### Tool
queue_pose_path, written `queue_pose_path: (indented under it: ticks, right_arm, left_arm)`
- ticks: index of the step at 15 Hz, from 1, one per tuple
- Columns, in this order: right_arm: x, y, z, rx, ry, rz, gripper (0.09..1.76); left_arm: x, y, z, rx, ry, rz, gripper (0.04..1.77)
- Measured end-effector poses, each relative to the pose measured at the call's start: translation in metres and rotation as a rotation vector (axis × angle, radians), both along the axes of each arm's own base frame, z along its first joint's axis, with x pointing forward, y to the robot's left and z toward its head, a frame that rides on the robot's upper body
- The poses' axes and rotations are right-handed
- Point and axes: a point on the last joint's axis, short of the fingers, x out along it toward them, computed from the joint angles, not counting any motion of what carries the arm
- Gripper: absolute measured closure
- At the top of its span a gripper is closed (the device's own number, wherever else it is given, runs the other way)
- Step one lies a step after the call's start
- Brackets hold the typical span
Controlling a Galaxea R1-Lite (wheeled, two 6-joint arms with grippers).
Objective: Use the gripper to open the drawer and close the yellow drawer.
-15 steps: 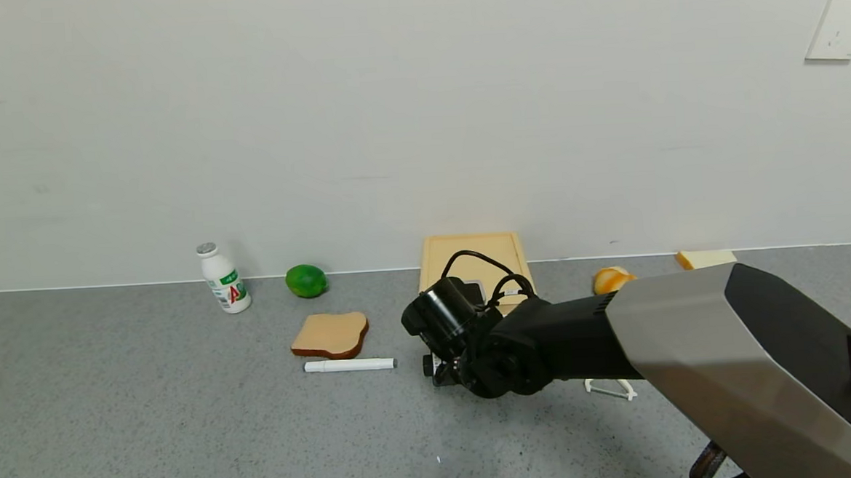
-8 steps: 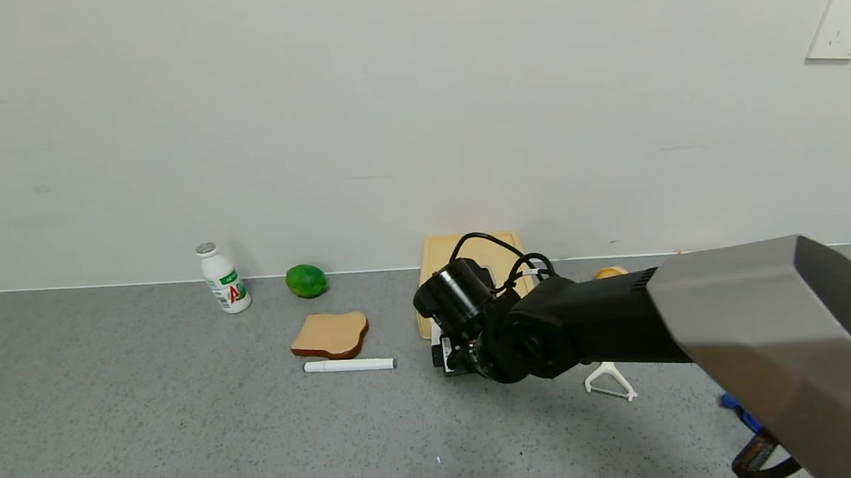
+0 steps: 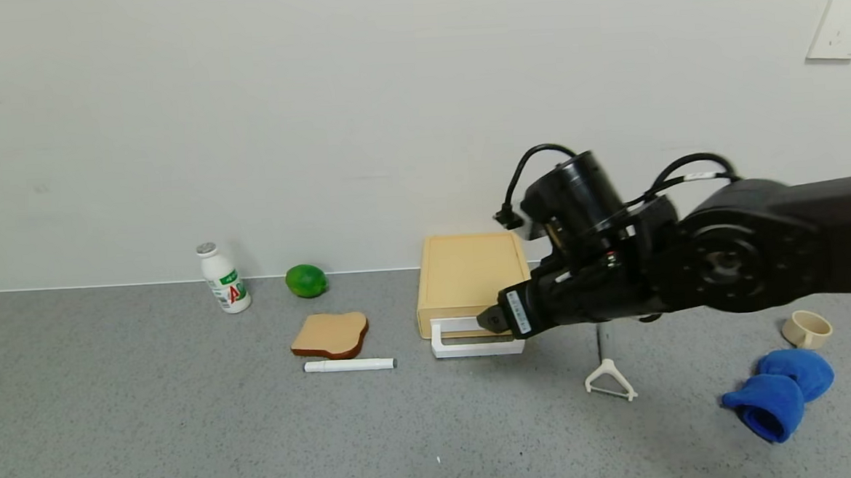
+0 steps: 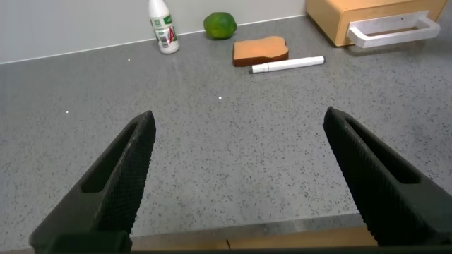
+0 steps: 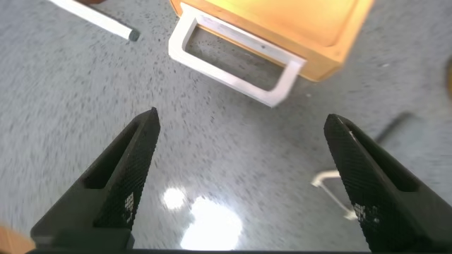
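The pale yellow-tan drawer (image 3: 471,277) lies flat on the grey counter against the back wall, pushed into its casing, with its white loop handle (image 3: 475,344) facing me. It also shows in the right wrist view (image 5: 282,28) and the left wrist view (image 4: 367,10). My right gripper (image 3: 489,321) hangs raised above the counter just right of the handle, open and empty, apart from the handle (image 5: 233,67). My left gripper (image 4: 240,134) is open and empty, raised over the bare counter near its front edge, out of the head view.
A toast slice (image 3: 330,334) and a white marker (image 3: 350,364) lie left of the drawer. A milk bottle (image 3: 223,277) and a lime (image 3: 306,280) stand by the wall. A white peeler (image 3: 609,384), a blue cloth (image 3: 779,391) and a small beige cup (image 3: 807,328) lie to the right.
My right arm has lifted and swung to the right, off the drawer's front. The handle, the cloth and the cup have come into view. The drawer stays pushed in.
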Motion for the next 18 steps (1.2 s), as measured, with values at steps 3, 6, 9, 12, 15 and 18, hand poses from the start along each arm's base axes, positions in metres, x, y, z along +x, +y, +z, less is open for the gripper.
queue_pose_path:
  ticks: [3, 6, 9, 12, 15, 18]
  right_arm:
    - [-0.025, -0.053, 0.030, 0.004, -0.051, 0.037, 0.14]
    - [-0.057, -0.099, 0.046, 0.025, -0.106, 0.003, 0.14]
    - [-0.094, -0.133, 0.053, 0.046, -0.158, -0.049, 0.14]
    - [-0.135, -0.158, 0.059, 0.076, -0.224, -0.087, 0.14]
    - [-0.179, -0.181, 0.065, 0.116, -0.317, -0.122, 0.14]
    - [-0.224, -0.204, 0.061, 0.138, -0.424, -0.200, 0.14]
  left_arm:
    - [0.000, 0.000, 0.000, 0.000, 0.000, 0.000, 0.09]
    - [0.000, 0.000, 0.000, 0.000, 0.001, -0.001, 0.09]
    - [0.000, 0.000, 0.000, 0.000, 0.003, -0.001, 0.09]
    - [0.000, 0.000, 0.000, -0.001, 0.003, -0.001, 0.09]
    - [0.000, 0.000, 0.000, -0.001, 0.004, -0.001, 0.09]
    - [0.000, 0.000, 0.000, -0.001, 0.004, -0.001, 0.09]
